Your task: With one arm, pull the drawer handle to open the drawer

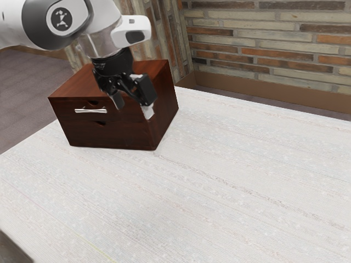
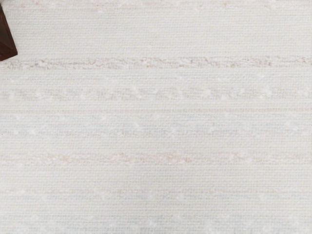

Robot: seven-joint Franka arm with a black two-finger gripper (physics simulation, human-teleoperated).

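Hanging with its fingers pointed down at the table, the gripper (image 1: 133, 107) stands wide open, its two black fingers splayed well apart with nothing between them. In the exterior view it sits in front of the near upright edge of a dark red-brown wooden cabinet (image 1: 82, 87), above the tabletop rather than on it. One finger shows against the cabinet's front face; the other, pale at its tip, hangs in front of the near corner.

The drawer handle (image 1: 91, 110), a short silver bar lying level, is mounted on the same front face, toward the exterior view's left of the gripper. It is near the closer finger but apart from it, and no finger touches it. The drawer (image 1: 68, 113) that carries it looks shut, its front flush with the rest of the face. A thin seam runs below it and a small half-round notch sits just above the handle.

From the hand, the arm (image 1: 55, 22) rises in white and grey links toward the exterior view's upper left. The cabinet rests on a pale, woven-looking table (image 1: 230, 181). In the wrist view, one dark corner of the cabinet shows at the picture's edge over that same pale surface. A brick wall (image 1: 263, 49) stands behind the table, and a dull brown floor (image 1: 27, 82) lies beyond the table's far edge.
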